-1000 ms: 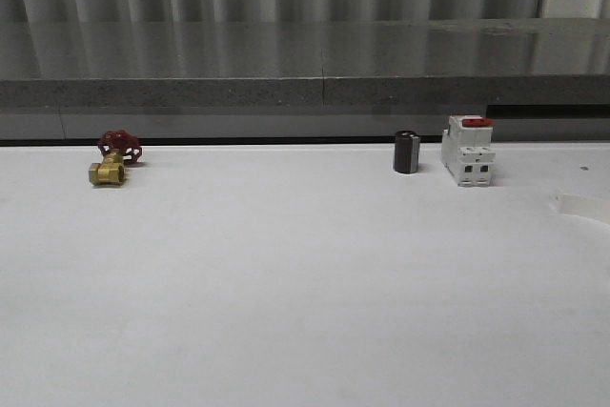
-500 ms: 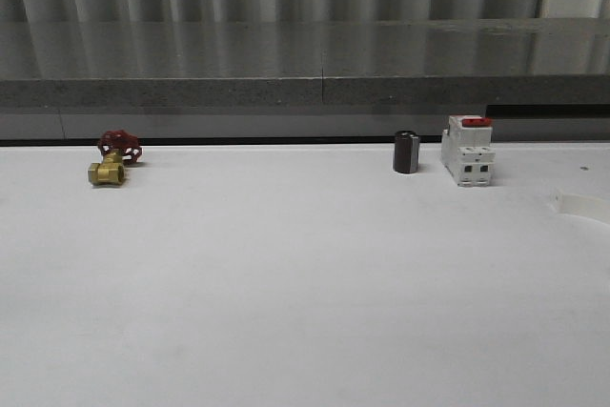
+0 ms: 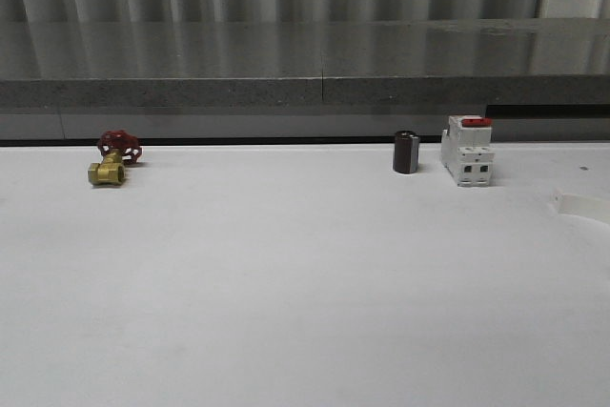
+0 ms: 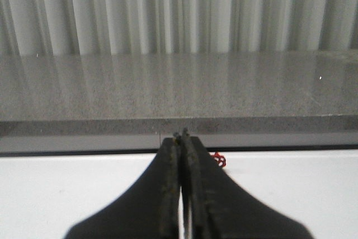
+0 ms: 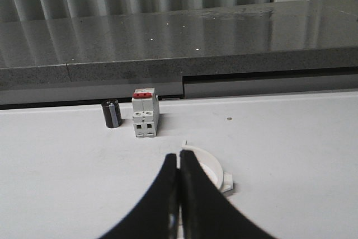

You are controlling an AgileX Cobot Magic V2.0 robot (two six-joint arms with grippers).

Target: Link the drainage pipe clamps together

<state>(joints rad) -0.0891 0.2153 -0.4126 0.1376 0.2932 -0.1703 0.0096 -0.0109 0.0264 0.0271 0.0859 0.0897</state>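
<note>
White plastic semicircular pipe clamp [image 5: 208,166] with end lug, flat on white bench [image 3: 305,283] far right, both black grippers [image 4: 181,137] [image 5: 179,160] closed empty

We note the brass valve [image 3: 107,172] has not moved on the bench [image 3: 305,283]; the white clamp [image 3: 579,205] at the right edge has barely shifted.

Brass valve [image 3: 111,161] far left, black cylinder [image 3: 406,152] beside breaker [image 3: 467,151], white table [image 3: 286,283]
</note>
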